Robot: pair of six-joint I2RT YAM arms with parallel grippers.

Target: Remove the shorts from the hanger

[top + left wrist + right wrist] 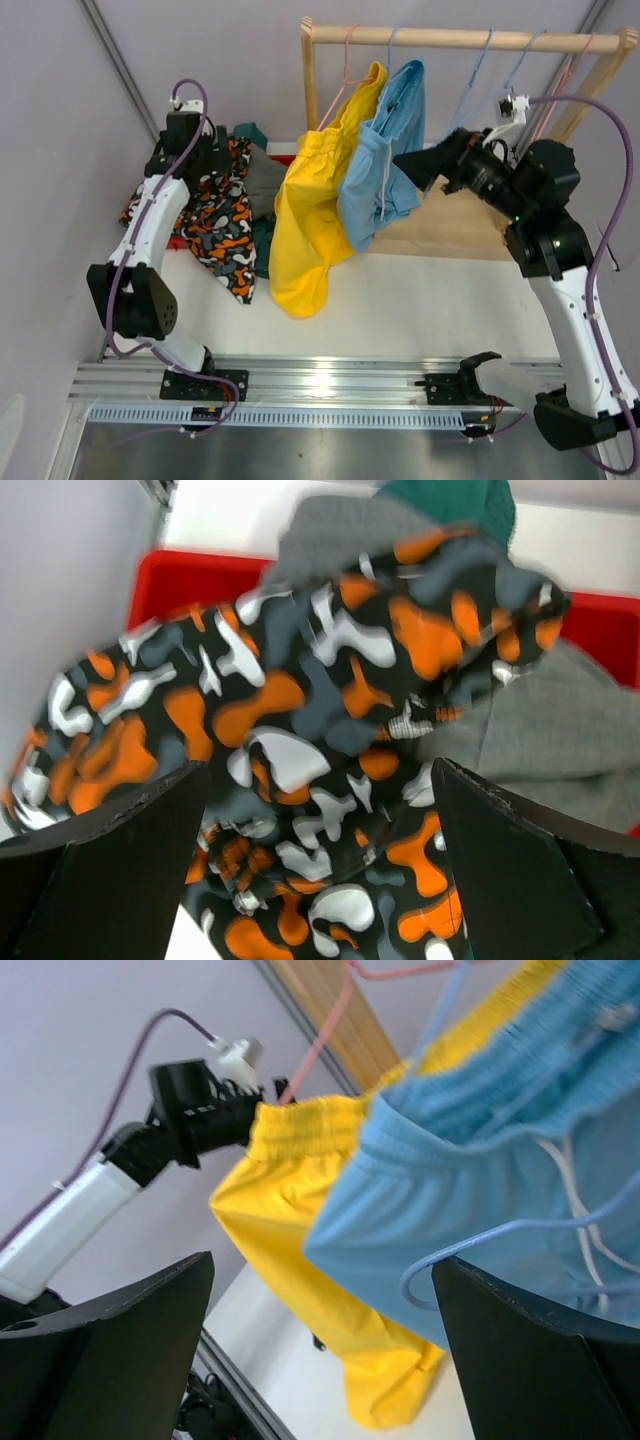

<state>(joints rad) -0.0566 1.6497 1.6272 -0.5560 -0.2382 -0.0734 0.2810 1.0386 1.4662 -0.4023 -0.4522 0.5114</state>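
The yellow shorts (310, 215) and light blue shorts (385, 165) hang touching each other from the wooden rail (470, 39). The camouflage shorts (300, 710), grey shorts (560, 730) and teal shorts (450, 500) lie heaped over the red bin (175, 580) at the left. The left claw (320, 770) hovers over the camouflage pair, fingers (120, 870) apart, holding nothing. The right claw (322, 1265), likewise spread, faces the light blue pair above the worktop (430, 300).

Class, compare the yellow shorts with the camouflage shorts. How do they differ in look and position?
The yellow shorts are one plain colour; the camouflage shorts are patterned orange, black and white. The yellow shorts hang from the rail; the camouflage shorts lie heaped over a red tray. Both are soft fabric.
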